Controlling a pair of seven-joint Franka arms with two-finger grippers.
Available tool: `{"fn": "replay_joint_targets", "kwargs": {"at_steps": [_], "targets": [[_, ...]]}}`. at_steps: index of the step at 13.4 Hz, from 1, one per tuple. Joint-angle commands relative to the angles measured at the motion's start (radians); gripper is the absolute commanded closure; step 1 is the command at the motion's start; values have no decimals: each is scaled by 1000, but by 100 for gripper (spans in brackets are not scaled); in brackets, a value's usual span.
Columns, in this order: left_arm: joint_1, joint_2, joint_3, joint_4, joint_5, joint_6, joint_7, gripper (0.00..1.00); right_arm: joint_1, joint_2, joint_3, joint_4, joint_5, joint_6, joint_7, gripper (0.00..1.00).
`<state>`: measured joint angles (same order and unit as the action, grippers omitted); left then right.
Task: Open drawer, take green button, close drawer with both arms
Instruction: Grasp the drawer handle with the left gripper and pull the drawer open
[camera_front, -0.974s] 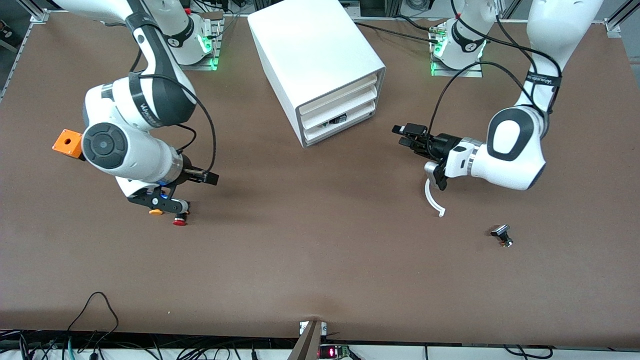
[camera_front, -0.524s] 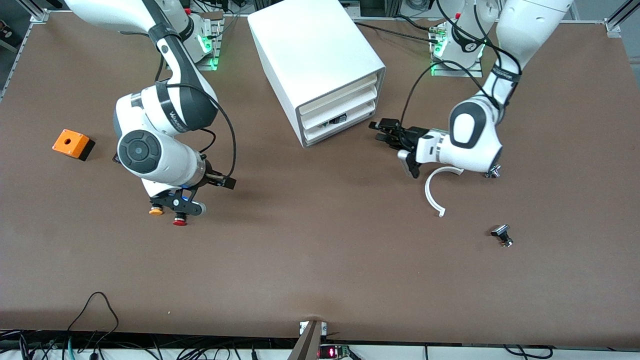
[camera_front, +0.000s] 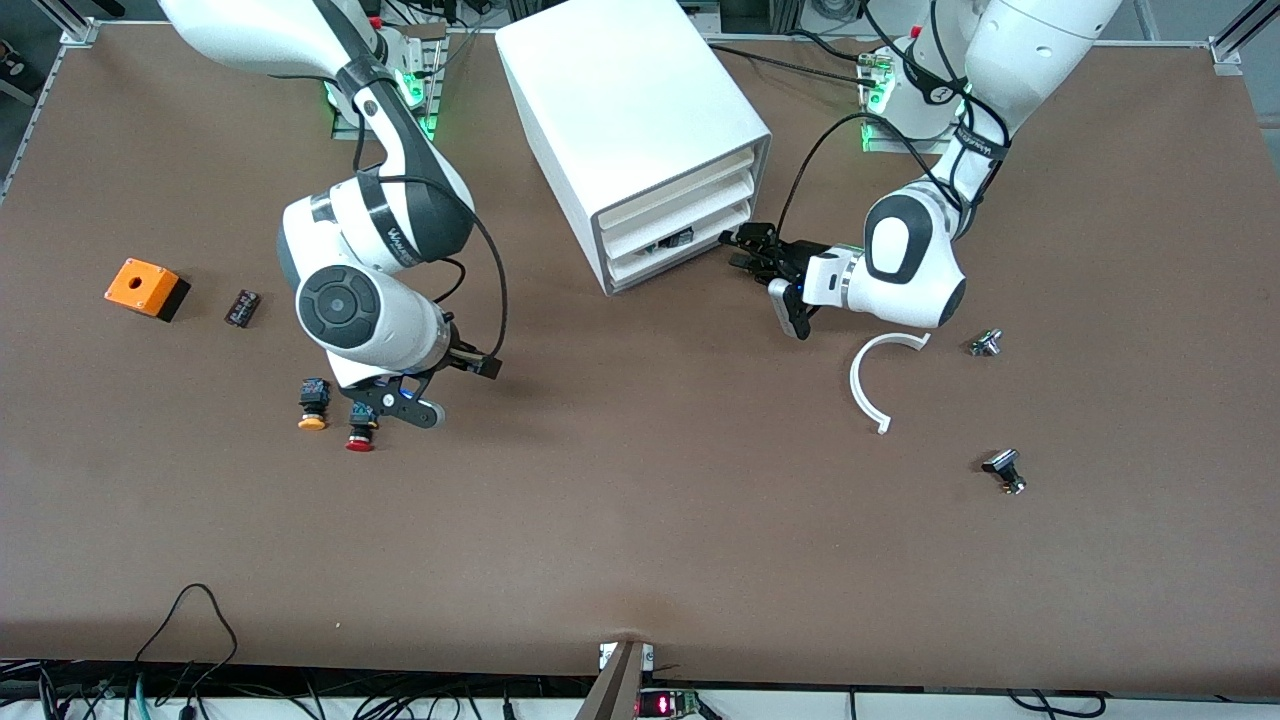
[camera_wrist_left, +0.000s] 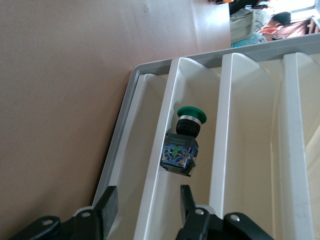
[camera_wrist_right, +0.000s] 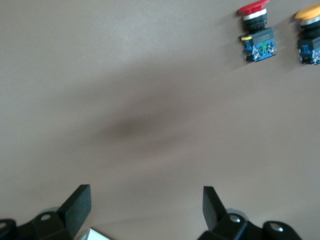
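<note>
cabinet (camera_front: 633, 120) fills the middle of the desk (camera_front: 640, 540), its three drawer fronts toward the left arm's end. lowest drawer (camera_front: 680, 243) looks shut or nearly so from the front view, only a dark speck showing at its front. left wrist view gives more: green-capped button (camera_wrist_left: 182, 142) lies on its side in that tray. left gripper (camera_front: 748, 250) sits right at the drawer's front, fingers (camera_wrist_left: 187, 202) parted with nothing between them, part of the cabinet's edge in the gap. right gripper (camera_front: 400, 408) hovers high over bare desk, fingers (camera_wrist_right: 77, 202) spread wide and empty, beside the red-capped button (camera_front: 360, 438) and yellow-capped button (camera_front: 312, 405). right arm hides part of the desk near the orange box (camera_front: 145, 287). white curved piece (camera_front: 913, 341) lies below the left arm. wide bare desk toward the front camera.
</note>
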<state>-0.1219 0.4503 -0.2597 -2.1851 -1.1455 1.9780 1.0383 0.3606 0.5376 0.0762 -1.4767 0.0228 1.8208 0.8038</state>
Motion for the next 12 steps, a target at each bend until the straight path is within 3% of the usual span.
{"fn": "replay_joint_targets", "kwargs": {"at_steps": [1, 12], "targets": [[-13, 10, -4, -41, -103, 13, 109, 42, 12, 13, -3, 15, -6, 2, 44, 1], [-81, 22, -13, -79, -187, 55, 131, 50, 49, 47, -3, 24, -9, 3, 130, 1]]}}
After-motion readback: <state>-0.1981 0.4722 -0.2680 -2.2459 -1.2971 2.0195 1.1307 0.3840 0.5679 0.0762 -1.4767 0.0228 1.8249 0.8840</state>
